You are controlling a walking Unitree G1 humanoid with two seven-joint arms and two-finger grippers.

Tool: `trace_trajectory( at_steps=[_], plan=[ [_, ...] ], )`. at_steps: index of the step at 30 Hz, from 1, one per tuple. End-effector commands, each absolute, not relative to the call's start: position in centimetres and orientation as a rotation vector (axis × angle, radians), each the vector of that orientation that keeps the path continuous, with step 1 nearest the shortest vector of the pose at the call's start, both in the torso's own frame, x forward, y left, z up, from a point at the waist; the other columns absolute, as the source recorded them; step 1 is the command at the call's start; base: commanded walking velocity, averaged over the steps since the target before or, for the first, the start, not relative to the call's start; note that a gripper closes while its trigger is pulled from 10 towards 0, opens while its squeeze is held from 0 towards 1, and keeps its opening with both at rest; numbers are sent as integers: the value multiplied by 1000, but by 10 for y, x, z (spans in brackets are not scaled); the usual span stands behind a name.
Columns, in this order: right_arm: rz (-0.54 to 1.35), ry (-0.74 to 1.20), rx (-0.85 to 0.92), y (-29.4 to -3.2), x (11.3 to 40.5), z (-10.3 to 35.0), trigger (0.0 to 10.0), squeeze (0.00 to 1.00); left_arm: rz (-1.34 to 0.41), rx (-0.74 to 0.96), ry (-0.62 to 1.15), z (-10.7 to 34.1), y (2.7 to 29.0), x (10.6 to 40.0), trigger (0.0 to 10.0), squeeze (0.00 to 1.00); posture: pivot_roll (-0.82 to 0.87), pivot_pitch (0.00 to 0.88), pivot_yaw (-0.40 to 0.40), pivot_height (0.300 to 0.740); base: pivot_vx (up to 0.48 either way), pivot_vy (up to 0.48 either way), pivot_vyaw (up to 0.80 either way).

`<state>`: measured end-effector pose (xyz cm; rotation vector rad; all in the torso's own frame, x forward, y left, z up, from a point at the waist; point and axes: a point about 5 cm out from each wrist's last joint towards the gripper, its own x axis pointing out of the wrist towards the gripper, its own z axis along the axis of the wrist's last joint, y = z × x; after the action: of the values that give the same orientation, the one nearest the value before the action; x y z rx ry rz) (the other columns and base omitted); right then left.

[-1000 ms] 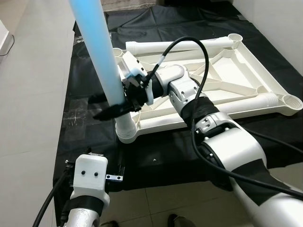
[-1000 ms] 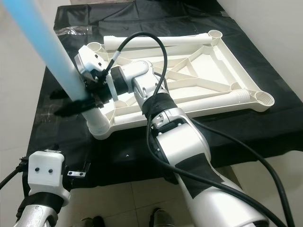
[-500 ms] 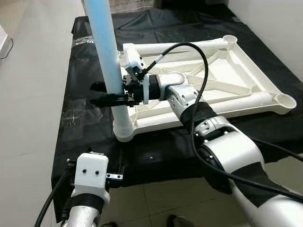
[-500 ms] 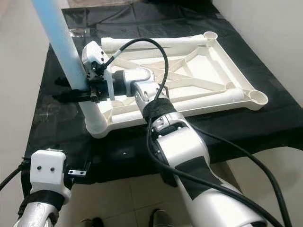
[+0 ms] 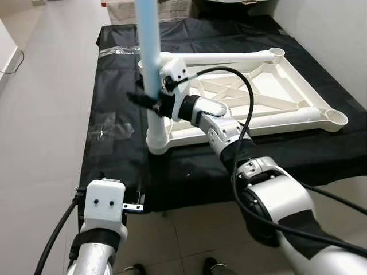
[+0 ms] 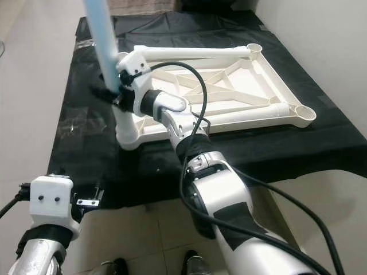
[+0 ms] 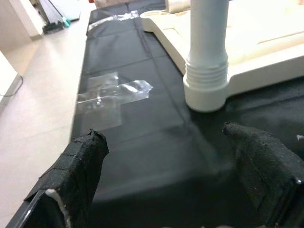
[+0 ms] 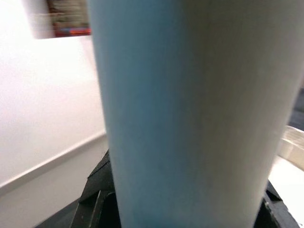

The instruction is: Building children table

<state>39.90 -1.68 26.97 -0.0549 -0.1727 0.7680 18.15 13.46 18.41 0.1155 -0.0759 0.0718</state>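
A white children's table top (image 5: pixel 298 86) lies upside down on a black cloth (image 5: pixel 114 69). A light blue table leg (image 5: pixel 148 46) stands nearly upright in the white near-left corner socket (image 5: pixel 157 140). My right gripper (image 5: pixel 146 98) is shut on the blue leg just above the white threaded collar (image 7: pixel 204 71), and its black fingers (image 8: pixel 97 199) hug the leg on both sides. Low at the near edge of the cloth, my left gripper (image 7: pixel 171 166) is open and holds nothing, a short way in front of the socket (image 7: pixel 204 95).
A white tube (image 5: pixel 223 56) lies along the table top's far edge. Empty sockets sit at the far right corner (image 5: pixel 277 52) and the near right corner (image 5: pixel 336 117). Clear plastic tape (image 5: pixel 109 129) is stuck on the cloth. Tiled floor is on the left, a wall on the right.
The blue leg has swung from a lean to nearly upright in the socket, with my right gripper still shut on it. The head view has shifted. The left arm stays low.
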Motion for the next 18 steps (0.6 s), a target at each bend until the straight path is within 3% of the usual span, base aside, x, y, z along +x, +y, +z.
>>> trace_trajectory(
  at_steps=[1,6,9,13,15,18],
  plan=[
    [418,95,38,-50,409,212,10000,0,67,123,-54,178,136,181,10000,0,34,246,-23,740,0,0,0],
    [129,77,126,-57,412,213,10000,0,68,125,-57,178,135,182,10000,0,39,241,-27,740,0,0,0],
    [85,76,140,-57,411,213,10000,0,68,126,-58,179,136,182,10000,0,39,241,-27,740,0,0,0],
    [-221,0,148,-47,402,218,10000,0,68,128,-57,178,137,182,10000,0,50,235,-27,740,0,0,0],
    [-221,0,148,-47,402,218,10000,0,68,128,-57,178,137,182,10000,0,50,235,-27,740,0,0,0],
    [-444,78,149,-35,393,217,10000,0,59,128,-57,177,136,182,10000,0,66,231,-31,740,0,0,0]
  ],
)
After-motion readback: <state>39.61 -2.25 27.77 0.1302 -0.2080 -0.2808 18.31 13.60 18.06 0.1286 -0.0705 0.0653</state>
